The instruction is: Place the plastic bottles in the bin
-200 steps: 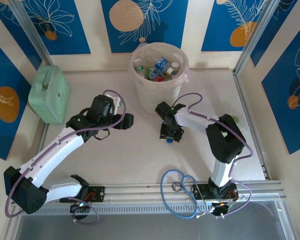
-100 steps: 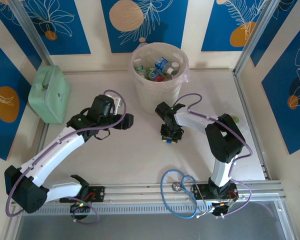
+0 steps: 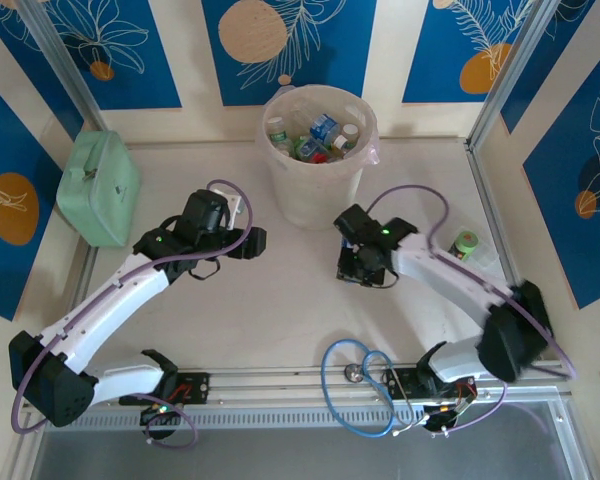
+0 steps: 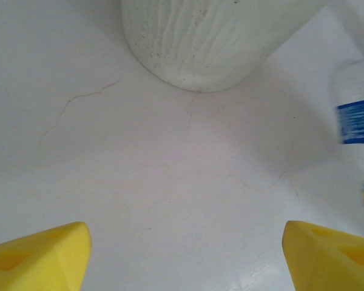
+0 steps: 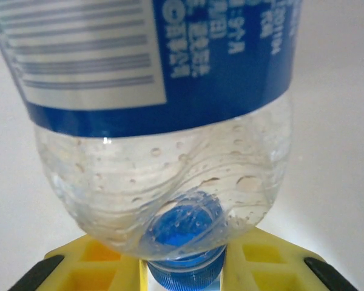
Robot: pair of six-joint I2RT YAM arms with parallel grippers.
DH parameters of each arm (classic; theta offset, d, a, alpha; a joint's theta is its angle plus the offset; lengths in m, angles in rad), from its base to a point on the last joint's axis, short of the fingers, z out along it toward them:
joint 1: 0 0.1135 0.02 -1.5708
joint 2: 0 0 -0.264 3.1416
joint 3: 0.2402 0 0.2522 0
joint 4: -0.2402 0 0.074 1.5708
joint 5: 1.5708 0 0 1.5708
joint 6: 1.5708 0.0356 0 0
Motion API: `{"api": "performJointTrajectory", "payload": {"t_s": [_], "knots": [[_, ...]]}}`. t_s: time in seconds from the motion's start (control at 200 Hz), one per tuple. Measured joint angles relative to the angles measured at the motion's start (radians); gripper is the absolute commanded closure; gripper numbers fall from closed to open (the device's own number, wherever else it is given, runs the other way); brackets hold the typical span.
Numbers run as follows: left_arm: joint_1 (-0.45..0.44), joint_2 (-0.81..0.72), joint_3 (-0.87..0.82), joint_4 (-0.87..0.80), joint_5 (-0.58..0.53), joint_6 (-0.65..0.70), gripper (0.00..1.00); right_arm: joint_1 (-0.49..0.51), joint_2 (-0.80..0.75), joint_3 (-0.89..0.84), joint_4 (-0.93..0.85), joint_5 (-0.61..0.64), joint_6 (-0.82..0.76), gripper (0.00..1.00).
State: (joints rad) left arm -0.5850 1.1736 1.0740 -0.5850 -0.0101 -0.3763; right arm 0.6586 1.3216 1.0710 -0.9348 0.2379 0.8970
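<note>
Right hand: the right gripper (image 3: 365, 270) is pinching a clear, blue-labelled bottle (image 5: 164, 121) by its blue cap (image 5: 185, 233). The yellow pads (image 5: 91, 267) are pressing in from either side, nearly closed.
Left hand: the left gripper (image 3: 252, 243) is hanging wide apart with nothing between its fingers (image 4: 36, 260), facing the foot of the bin.
Bottle's axis: it is lying across the right fingertips, cap nearest the hand and base pointing to the far side. How steeply it is tilting I cannot tell.
Bin: the bin (image 3: 280, 185) is sitting at the far middle of the table (image 3: 280, 310), with several bottles (image 3: 320, 135) lying inside.
Key relation: the bin is lying far and a little left of the right gripper, near but not touching. The left gripper is sitting about as near on the bin's left side, empty.
Coming move, as I judge it: raising the bottle above the rim, then carrying it far-left over the opening.
Room: open table is lying between hand and bin, but the ribbed wall (image 4: 212, 42) is standing tall and the liner (image 3: 368, 150) is flaring outward, so a low approach risks knocking it.
Remaining: a green bottle (image 3: 466, 243) is waiting near the right edge.
Case: the mint-green case (image 3: 100, 185) is sitting far left, well apart.
</note>
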Motion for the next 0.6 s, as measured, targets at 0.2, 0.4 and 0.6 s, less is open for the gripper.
{"api": "performJointTrajectory", "payload": {"t_s": [0.2, 0.4, 0.6], "knots": [[0.002, 0.0, 0.0, 0.0, -0.018, -0.001, 0.19, -0.066, -0.214, 0.14, -0.127, -0.001, -0.051, 0.82], [0.003, -0.005, 0.0, 0.0, -0.026, -0.001, 0.2, -0.158, -0.119, 0.508, -0.176, -0.042, -0.146, 0.82], [0.006, -0.038, 0.0, -0.004, -0.043, -0.001, 0.2, -0.245, 0.158, 0.943, -0.182, -0.118, -0.213, 0.81]]}}
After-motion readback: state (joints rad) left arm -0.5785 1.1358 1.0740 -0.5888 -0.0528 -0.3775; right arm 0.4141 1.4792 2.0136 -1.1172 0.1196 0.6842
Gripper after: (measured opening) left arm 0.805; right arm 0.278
